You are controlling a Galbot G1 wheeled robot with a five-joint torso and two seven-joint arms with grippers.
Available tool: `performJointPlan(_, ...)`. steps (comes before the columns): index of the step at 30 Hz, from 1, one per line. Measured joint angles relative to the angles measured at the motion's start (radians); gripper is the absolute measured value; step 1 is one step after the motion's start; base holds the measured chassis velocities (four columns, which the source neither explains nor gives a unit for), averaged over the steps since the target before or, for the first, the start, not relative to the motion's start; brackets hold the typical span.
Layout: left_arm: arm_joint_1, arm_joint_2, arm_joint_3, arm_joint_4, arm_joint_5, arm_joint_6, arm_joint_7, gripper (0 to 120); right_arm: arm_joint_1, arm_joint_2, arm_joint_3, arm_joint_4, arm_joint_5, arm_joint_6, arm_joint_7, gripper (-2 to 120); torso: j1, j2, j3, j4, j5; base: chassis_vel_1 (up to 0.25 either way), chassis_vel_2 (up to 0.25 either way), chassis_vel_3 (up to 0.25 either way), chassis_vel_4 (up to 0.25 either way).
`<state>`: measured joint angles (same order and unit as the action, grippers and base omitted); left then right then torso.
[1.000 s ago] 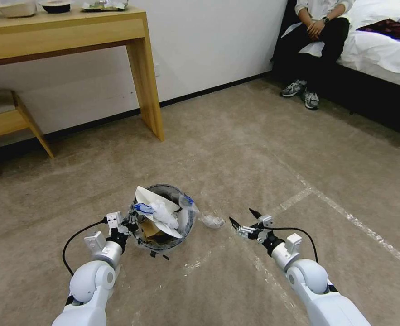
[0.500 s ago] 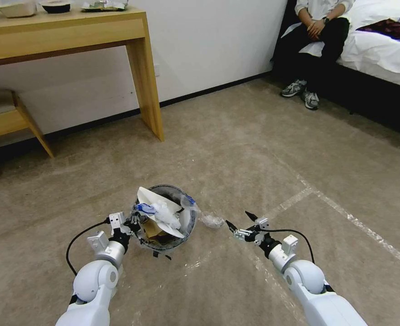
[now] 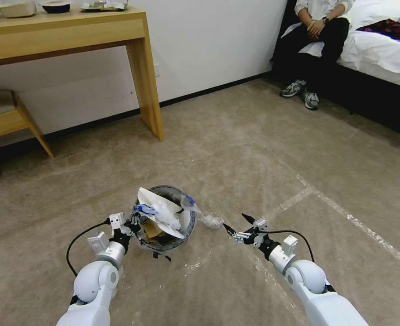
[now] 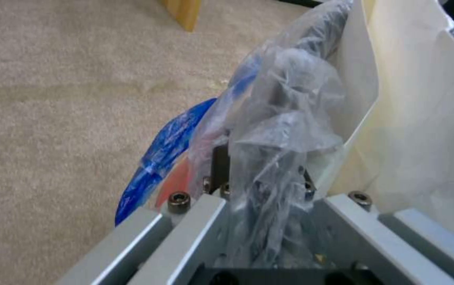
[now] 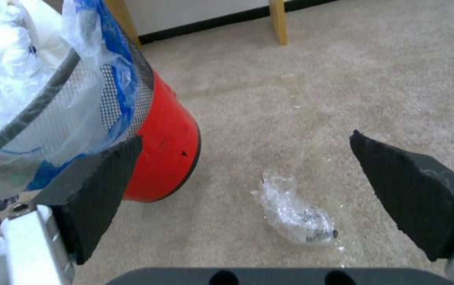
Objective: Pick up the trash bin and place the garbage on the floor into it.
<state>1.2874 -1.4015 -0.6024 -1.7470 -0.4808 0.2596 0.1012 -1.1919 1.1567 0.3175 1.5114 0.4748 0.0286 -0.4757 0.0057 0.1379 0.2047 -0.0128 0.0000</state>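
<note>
— So, where do we have the trash bin (image 3: 166,217)?

— We have it held up off the beige carpet by our left gripper, well out from the wooden table's leg (image 3: 146,77). In our right wrist view its red base (image 5: 166,146) hangs tilted above the carpet below a mesh wall, with the clear, blue-marked liner (image 5: 105,79) spilling over the grey rim.

— What do we see inside the bin?

— A flat white slipper (image 3: 156,206) sticks up out of it, with crumpled white tissue (image 3: 167,216) and a bit of brown paper (image 3: 151,230) beside it.

— And our left gripper (image 3: 129,225)?

— It is at the bin's rim, on the side nearest our left arm. In the left wrist view our fingers are closed onto the rim with crinkled liner plastic (image 4: 274,130) bunched between them.

— What still lies on the floor near the bin?

— One crumpled clear plastic wrapper (image 3: 211,221), just beside the bin on the side facing our right arm, apart from the red base (image 5: 295,215).

— Where is our right gripper (image 3: 238,224)?

— Low over the carpet, near the wrapper, on the far side of it from the bin. Its black-padded fingers (image 5: 406,190) are spread wide, gripping nothing, with the wrapper showing between them in the right wrist view. Worn white tape lines (image 3: 344,215) cross the carpet farther from the bin on that side.
</note>
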Motion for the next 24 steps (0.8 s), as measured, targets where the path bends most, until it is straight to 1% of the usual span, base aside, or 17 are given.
performJointPlan(4, -0.001, 0.0, 0.001, -0.001, 0.0, 0.0, 0.0, 1, -0.003, -0.003, 0.001, 0.001, 0.002, 0.006, -0.001, 100, 0.0, 0.0, 0.0, 0.0001, 0.0, -0.094, 0.118, 0.127, -0.094)
performJointPlan(8, -0.002, 0.003, 0.001, -0.003, 0.0, 0.0, 0.0, 1, -0.008, -0.008, -0.003, 0.005, 0.012, 0.027, -0.006, 100, 0.0, 0.0, 0.0, -0.0001, 0.0, -0.188, 0.18, 0.186, -0.185)
performJointPlan(13, -0.002, 0.004, -0.002, -0.003, 0.0, -0.001, -0.001, 1, -0.008, -0.007, -0.003, 0.006, 0.013, 0.029, -0.003, 100, 0.001, 0.0, 0.0, 0.0003, 0.0002, -0.197, 0.175, 0.203, -0.148)
performJointPlan(15, -0.002, 0.005, -0.003, -0.005, 0.0, -0.001, -0.001, 1, -0.009, -0.008, -0.003, 0.006, 0.014, 0.032, -0.001, 100, 0.001, 0.0, 0.0, 0.0001, 0.0, -0.089, 0.04, 0.056, -0.077)
performJointPlan(24, 0.001, 0.002, -0.003, -0.005, 0.004, -0.002, -0.004, 1, -0.017, -0.012, -0.006, 0.002, 0.009, 0.038, -0.003, 100, 0.0, 0.0, 0.0, 0.0001, -0.0001, 0.009, -0.009, -0.013, 0.003)
